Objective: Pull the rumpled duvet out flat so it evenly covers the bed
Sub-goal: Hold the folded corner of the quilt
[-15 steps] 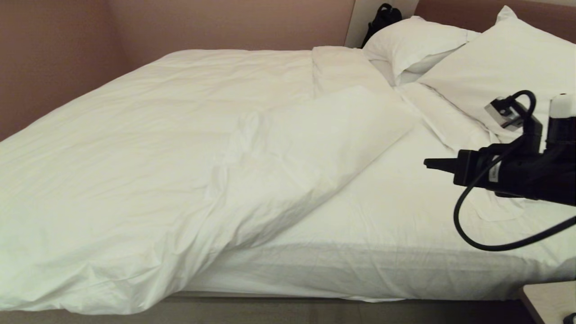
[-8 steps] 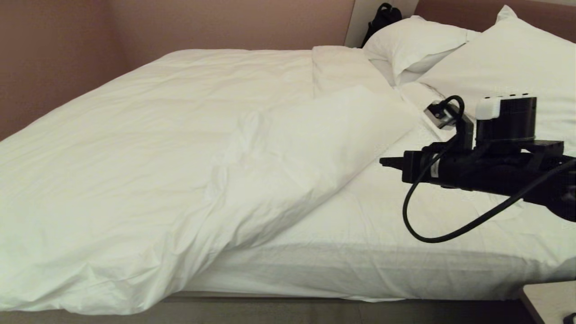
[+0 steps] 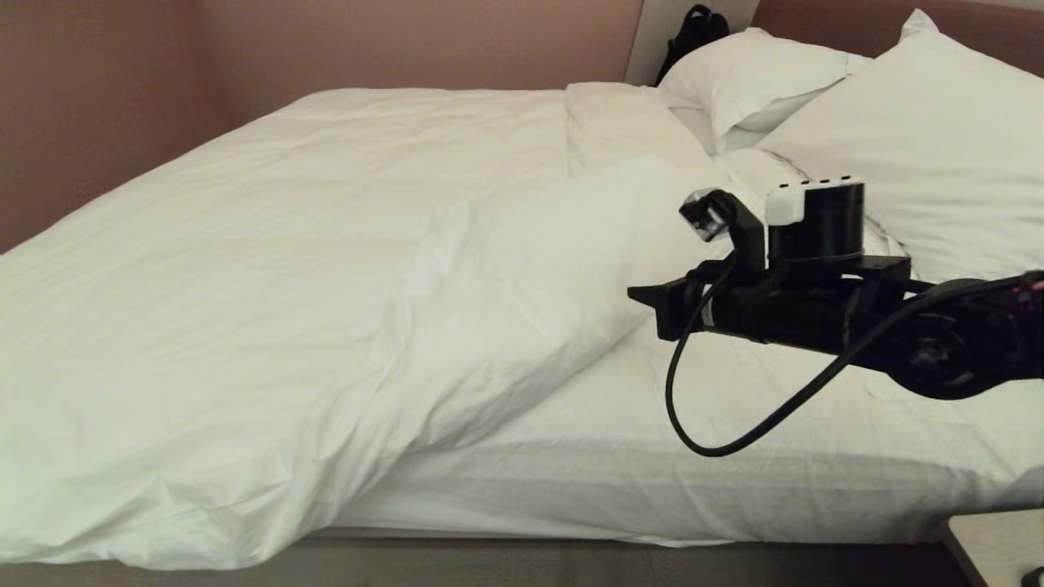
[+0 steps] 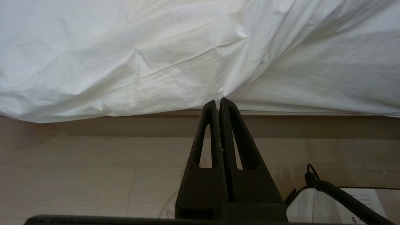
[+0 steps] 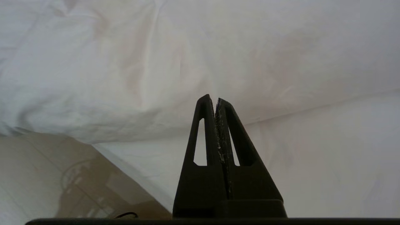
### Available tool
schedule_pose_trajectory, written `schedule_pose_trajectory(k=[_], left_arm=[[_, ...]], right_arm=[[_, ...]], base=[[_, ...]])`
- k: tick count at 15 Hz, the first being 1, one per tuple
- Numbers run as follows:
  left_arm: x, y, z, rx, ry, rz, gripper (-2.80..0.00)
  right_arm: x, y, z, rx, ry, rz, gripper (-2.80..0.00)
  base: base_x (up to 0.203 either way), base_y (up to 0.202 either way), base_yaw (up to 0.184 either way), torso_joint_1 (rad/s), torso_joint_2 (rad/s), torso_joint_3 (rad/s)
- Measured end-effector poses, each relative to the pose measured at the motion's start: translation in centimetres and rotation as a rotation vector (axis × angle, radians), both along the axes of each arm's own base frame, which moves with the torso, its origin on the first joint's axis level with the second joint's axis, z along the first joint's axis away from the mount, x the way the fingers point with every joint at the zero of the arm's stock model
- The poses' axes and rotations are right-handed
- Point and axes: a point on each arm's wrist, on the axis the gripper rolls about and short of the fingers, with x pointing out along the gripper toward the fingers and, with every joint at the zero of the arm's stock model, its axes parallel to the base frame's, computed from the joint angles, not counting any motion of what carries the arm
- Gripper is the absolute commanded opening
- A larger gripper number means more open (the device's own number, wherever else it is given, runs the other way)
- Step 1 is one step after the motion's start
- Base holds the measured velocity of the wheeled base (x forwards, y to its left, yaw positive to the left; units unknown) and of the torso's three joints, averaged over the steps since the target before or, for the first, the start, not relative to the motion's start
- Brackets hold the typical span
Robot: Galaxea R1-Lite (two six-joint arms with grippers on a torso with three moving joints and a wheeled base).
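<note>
Over the last second the right gripper (image 3: 640, 293) has travelled leftward across the bare sheet (image 3: 734, 481) and now hangs, jaws pressed together and empty, just beside the duvet's folded-back edge. The duvet (image 3: 326, 269) lies bunched over the left of the bed (image 3: 506, 538), 2 pillows (image 3: 922, 139) uncovered at the head. The left gripper (image 4: 218, 103), also closed on nothing, stays low over the floor (image 4: 93, 175) by the duvet's overhang.

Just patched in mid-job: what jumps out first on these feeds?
The duvet lies bunched across the bed's left side, its corner folded back, leaving bare sheet toward the pillows. The right gripper, shut and empty, hovers level beside that folded edge. The left gripper hangs shut by the bedside.
</note>
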Motion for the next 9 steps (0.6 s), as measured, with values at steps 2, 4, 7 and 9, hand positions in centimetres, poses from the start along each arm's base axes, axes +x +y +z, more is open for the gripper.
schedule_pose_trajectory(k=[2,4,7,9], left_arm=[[0.0,0.0,0.0,0.0,0.0,0.0,-2.8],[0.0,0.0,0.0,0.0,0.0,0.0,-2.8],[0.0,0.0,0.0,0.0,0.0,0.0,-2.8],[0.0,0.0,0.0,0.0,0.0,0.001,-2.8]], right_arm=[[1.0,0.6,-1.4,-0.039,-0.01,-0.004,0.0],[1.8,1.1,-2.6,-0.067,-0.029,-0.001,0.0],[2.2,2.4,-3.4,-0.082,-0.06,0.032,0.0],[2.3,2.9,-3.7,-0.094,-0.076,0.048,0.0]], base=[[0.0,0.0,0.0,0.0,0.0,0.0],[0.0,0.0,0.0,0.0,0.0,0.0],[0.0,0.0,0.0,0.0,0.0,0.0],[0.0,0.0,0.0,0.0,0.0,0.0]])
